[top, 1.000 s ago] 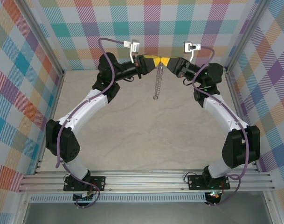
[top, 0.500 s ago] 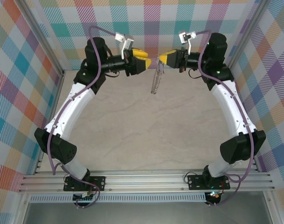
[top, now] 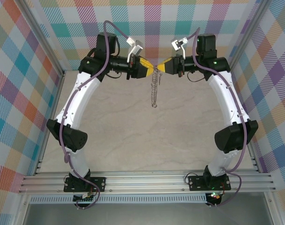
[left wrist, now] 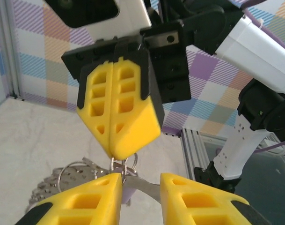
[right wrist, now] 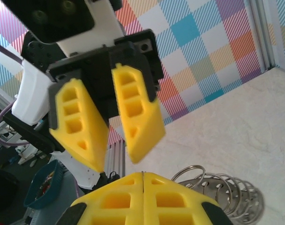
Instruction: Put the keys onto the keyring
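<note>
Both arms are raised at the back of the table and meet tip to tip. My right gripper is shut on the top of the keyring, which hangs below it as a chain of silvery loops. In the left wrist view the right gripper pinches the ring at its tip. The key, with a lilac head and pale shaft, lies just under that tip, across the gap of my left gripper. The left jaws stand apart, and the key's head touches the left finger.
Pale marbled table top lies well below the grippers. Plaid walls close in the back and both sides. An aluminium rail runs along the near edge by the arm bases. A blue bin sits beyond the table.
Half a second ago the grippers were apart. They have now come back together tip to tip, the left jaws part open. The keyring stayed hanging from the right gripper.
</note>
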Motion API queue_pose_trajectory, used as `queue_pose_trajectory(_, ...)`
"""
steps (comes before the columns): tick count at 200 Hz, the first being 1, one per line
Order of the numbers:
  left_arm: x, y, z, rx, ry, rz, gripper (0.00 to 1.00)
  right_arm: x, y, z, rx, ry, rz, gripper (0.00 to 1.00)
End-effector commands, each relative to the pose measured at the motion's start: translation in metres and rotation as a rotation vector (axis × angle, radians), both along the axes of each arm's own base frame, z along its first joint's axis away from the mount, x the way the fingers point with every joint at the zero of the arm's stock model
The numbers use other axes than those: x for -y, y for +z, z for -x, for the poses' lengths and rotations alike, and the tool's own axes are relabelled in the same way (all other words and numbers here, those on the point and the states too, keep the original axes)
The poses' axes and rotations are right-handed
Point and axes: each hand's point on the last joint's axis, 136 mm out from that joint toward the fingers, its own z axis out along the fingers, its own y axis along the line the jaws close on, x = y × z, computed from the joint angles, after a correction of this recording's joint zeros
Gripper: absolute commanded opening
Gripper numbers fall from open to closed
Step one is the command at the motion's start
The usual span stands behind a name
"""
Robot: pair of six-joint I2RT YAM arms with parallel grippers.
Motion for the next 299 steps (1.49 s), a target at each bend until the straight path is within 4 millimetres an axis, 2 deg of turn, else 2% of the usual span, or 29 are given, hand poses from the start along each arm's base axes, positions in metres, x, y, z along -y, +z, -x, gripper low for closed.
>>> queue_pose_trajectory(1,-0.004,0.007,0.007,0.016,-0.045,0.015,0.27,0.003,0.016,0.014,0.051,0.055,-0.031,0.0)
queue_pose_trajectory(51,0.001,0.003,0.001,-0.011,-0.065,0.024,0.27,0.001,0.014,0.015,0.054,0.072,-0.044,0.0)
queue_pose_trajectory(189,0.013,0.008,0.007,-0.005,-0.12,0.048,0.28,-0.008,0.015,0.019,0.047,0.105,-0.054,0.0)
queue_pose_trajectory(255,0.021,0.007,0.013,-0.003,-0.153,0.054,0.2,-0.012,0.014,0.019,0.044,0.114,-0.056,0.0)
queue_pose_trajectory(299,0.025,0.007,0.014,-0.001,-0.163,0.057,0.09,-0.013,0.01,0.018,0.039,0.112,-0.05,0.0)
